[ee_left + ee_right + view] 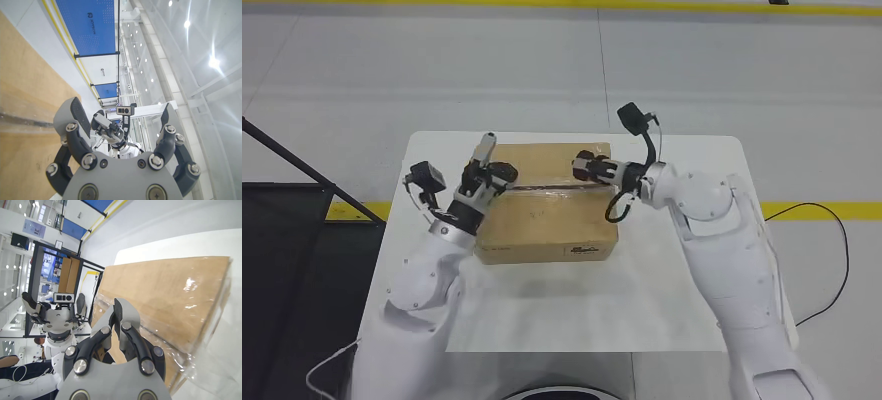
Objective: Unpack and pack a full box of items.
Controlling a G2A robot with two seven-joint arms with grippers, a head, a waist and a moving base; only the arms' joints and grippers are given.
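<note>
A closed cardboard box sits in the middle of the white table, its top seam covered with clear tape. My left gripper is open at the box's left end, fingers spread and pointing up and away from the cardboard. My right gripper is over the seam towards the right end of the top. Its fingertips are shut just above the taped top; I cannot tell whether they pinch tape. The left gripper appears beyond the box in the right wrist view, and the right gripper in the left wrist view.
A black screen on a frame stands by the table's left side. A yellow line runs across the floor. Bare table lies in front of the box and to its right.
</note>
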